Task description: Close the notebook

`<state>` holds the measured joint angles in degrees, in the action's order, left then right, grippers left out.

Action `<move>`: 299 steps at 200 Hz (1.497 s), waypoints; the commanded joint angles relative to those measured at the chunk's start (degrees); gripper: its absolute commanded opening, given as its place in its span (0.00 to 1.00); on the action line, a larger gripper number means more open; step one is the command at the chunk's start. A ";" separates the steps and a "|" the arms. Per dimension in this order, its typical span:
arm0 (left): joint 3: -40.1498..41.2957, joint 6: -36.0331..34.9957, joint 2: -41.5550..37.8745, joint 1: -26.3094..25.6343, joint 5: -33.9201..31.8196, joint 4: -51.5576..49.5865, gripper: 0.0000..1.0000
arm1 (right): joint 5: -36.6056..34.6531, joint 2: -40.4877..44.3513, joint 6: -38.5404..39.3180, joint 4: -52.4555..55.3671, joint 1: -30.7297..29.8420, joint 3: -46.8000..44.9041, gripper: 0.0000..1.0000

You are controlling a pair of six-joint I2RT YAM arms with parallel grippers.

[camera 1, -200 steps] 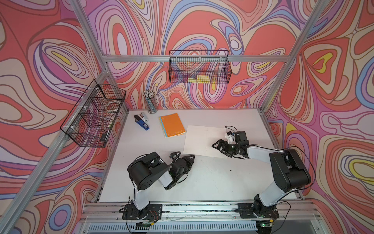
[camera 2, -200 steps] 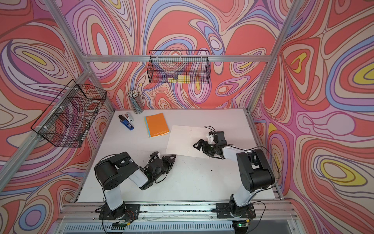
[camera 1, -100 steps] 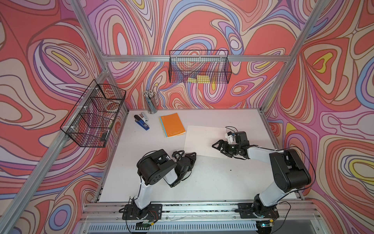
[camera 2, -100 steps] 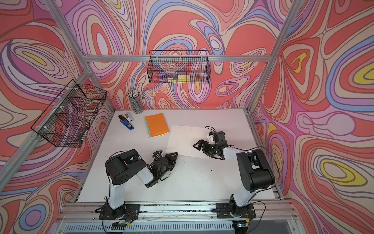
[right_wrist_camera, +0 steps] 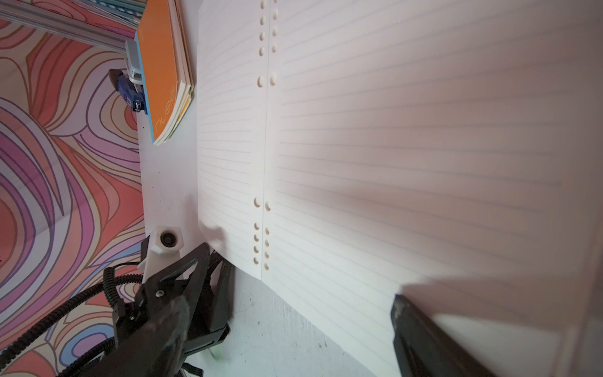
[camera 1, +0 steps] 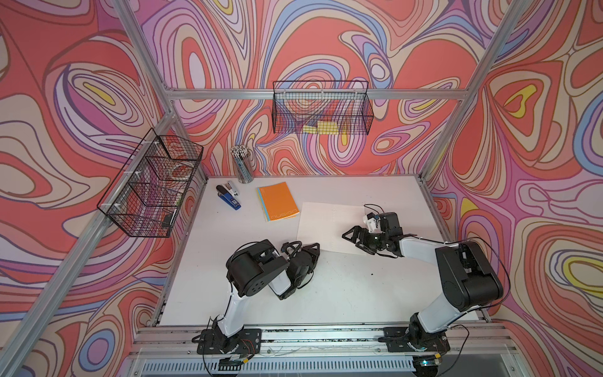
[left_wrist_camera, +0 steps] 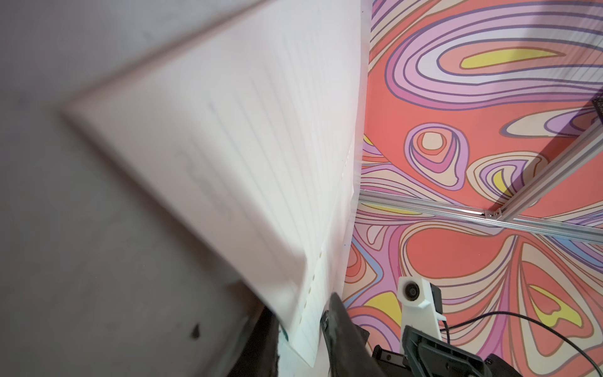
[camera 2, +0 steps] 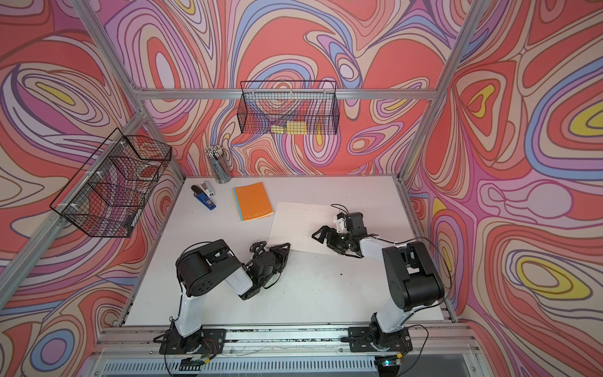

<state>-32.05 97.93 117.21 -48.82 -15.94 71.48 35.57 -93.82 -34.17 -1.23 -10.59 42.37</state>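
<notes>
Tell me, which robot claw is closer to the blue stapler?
Left. The left claw is at the open notebook's near corner, on the blue stapler's side. The right claw is farther away, over the open notebook's lined pages.

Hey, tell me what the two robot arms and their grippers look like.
The left arm and right arm each have bulky black joint housings, white links and a black base plate. The left gripper and right gripper are black with angular, open-framed fingers. A white camera sits at the right wrist. A coiled black cable runs to the left gripper.
</notes>
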 commanded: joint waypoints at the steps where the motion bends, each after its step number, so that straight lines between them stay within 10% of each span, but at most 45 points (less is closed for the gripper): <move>1: -0.99 -0.31 1.01 -0.34 -2.16 -2.42 0.25 | 0.21 1.78 0.14 0.89 0.30 -1.13 0.98; 48: 0.18 -1.38 2.09 -0.66 -2.68 0.36 0.00 | 0.38 1.46 0.07 0.45 0.30 -1.81 0.98; 214: 7.50 -16.94 -4.93 -1.10 2.47 3.75 0.00 | 0.20 2.75 0.91 4.24 0.40 1.70 0.98; 299: 4.57 -35.20 -22.03 -1.10 5.87 -22.28 0.00 | -0.14 5.92 1.13 7.45 0.39 4.45 0.98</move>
<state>-25.74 70.76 99.29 -49.56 -10.39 59.42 36.18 -89.56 -33.91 4.56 -10.52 45.28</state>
